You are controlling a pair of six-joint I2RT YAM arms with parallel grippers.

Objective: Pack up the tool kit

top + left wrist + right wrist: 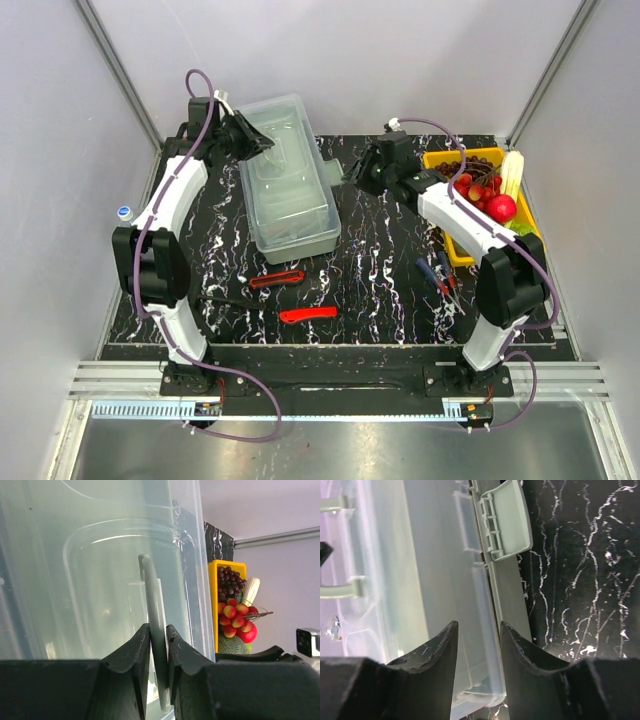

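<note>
The translucent pale grey-green toolbox (285, 185) lies in the middle of the black marbled table. My left gripper (252, 140) is at its far left and is shut on the grey lid handle (152, 605), which runs between the fingers of my left gripper (159, 635). My right gripper (352, 172) is open and empty at the box's right side; in its wrist view the box's (420, 555) rim lies between my right gripper's (479, 630) jaws, below the grey latch (502, 520). Two red-handled tools (277, 279) (308, 315) lie in front of the box. Blue- and black-handled tools (436, 275) lie at the right.
A yellow tray (440, 158) of fruit stands at the back right, close behind my right arm; it also shows in the left wrist view (212, 605). Grey walls close in the table on three sides.
</note>
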